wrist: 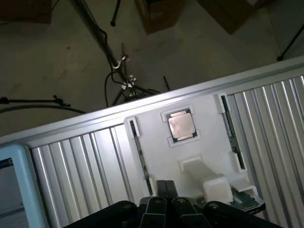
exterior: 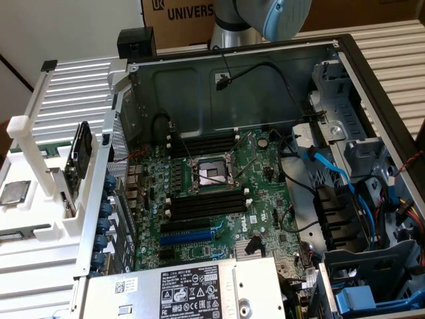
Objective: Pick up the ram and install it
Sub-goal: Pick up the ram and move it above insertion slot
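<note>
closed jaws hang over a white holder [wrist: 204, 137] carrying a square silver chip [wrist: 181, 126].

An open computer case [exterior: 192, 80] holds a motherboard [exterior: 265, 199]; beside it, a white holder [wrist: 156, 142] carries a processor chip [wrist: 181, 126].

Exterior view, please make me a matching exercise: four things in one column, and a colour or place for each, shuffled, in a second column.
Things
1. long PCIe slot
2. CPU socket
3. power supply
4. cardboard box

Colour or place
A. between two banks of black memory slots
B. behind the case, printed with dark letters
C. blue
D. silver, with a black label

Pairs: 1-C, 2-A, 3-D, 4-B
</note>
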